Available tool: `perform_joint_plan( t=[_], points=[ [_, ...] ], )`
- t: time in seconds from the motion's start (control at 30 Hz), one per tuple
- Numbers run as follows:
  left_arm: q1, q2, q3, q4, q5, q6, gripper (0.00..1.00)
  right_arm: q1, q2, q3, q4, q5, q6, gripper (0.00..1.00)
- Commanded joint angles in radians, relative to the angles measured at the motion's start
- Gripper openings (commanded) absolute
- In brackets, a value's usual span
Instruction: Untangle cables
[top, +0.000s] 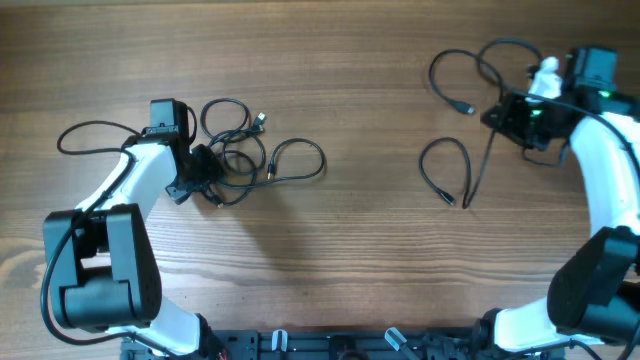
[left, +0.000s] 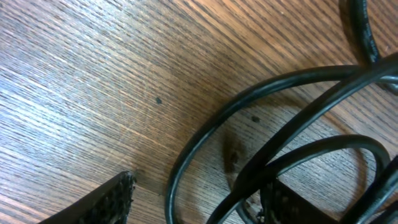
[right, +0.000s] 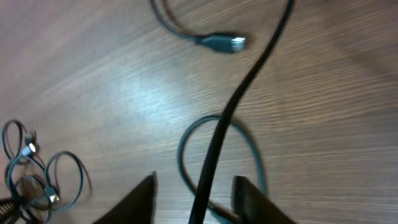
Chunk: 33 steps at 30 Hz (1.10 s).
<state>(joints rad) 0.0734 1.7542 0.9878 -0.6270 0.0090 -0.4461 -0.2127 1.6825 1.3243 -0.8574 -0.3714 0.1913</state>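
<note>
Right gripper (right: 194, 180), jaws apart astride one cable (right: 245, 84): raise straight up, clear of loop (right: 181, 146) just ahead, without snagging either.

Overhead: fixed above, faces straight down on the counter (top: 340, 260). The whole workspace is in frame, arm bases at the bottom edge.

Left wrist: very near the wood, looks down past the left claw (left: 198, 186) onto the cable bunch (left: 280, 143).

Right wrist: higher and oblique, looks past the right claw (right: 194, 183). The cable bunch (right: 37, 171) shows small at lower left.

Overhead shares that cable bunch (top: 235, 160).
</note>
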Motion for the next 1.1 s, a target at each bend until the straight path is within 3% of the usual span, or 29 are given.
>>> perform_joint_plan(
  t=[0.0,0.07,0.17,0.27,0.33,0.4,0.5,0.6,0.7,0.83,0.93,1.07],
  points=[
    [0.002,0.01,-0.007,0.006,0.025,-0.007,0.77,0.068,-0.012,-0.008,-0.009,0.117,-0.009,0.84],
    [0.002,0.01,-0.007,0.006,0.027,-0.007,0.82,0.099,0.01,-0.008,-0.014,0.114,-0.009,0.94],
    [0.002,0.01,-0.007,0.006,0.031,-0.007,0.86,0.127,0.039,-0.008,-0.074,0.044,-0.05,0.96],
    [0.002,0.01,-0.007,0.008,0.047,-0.007,0.87,0.156,0.063,-0.008,-0.113,-0.335,-0.284,0.97],
    [0.002,0.01,-0.007,0.008,0.047,-0.007,0.88,0.177,0.066,-0.008,-0.115,-0.401,-0.295,0.97],
    [0.002,0.01,-0.007,0.007,0.047,-0.007,0.88,0.204,0.067,-0.008,-0.115,-0.315,-0.29,0.97],
    [0.002,0.01,-0.007,0.007,0.047,-0.007,0.88,0.215,0.072,-0.008,-0.142,0.084,-0.105,0.98],
    [0.002,0.01,-0.007,0.008,0.055,-0.007,0.88,0.215,0.081,-0.008,-0.163,0.314,0.061,0.98],
    [0.002,0.01,-0.007,0.01,0.055,-0.007,0.88,0.214,0.081,0.001,-0.049,0.117,0.011,0.95],
    [0.0,0.01,-0.007,0.011,0.055,-0.007,0.88,0.213,0.081,0.037,0.073,0.072,0.099,0.88],
    [0.0,0.01,-0.007,0.011,0.055,-0.007,0.88,0.242,0.081,0.037,0.123,-0.172,-0.056,0.87],
    [0.0,0.01,-0.007,0.012,0.055,-0.007,0.88,0.271,0.081,0.003,0.095,-0.164,-0.083,0.88]
  ],
)
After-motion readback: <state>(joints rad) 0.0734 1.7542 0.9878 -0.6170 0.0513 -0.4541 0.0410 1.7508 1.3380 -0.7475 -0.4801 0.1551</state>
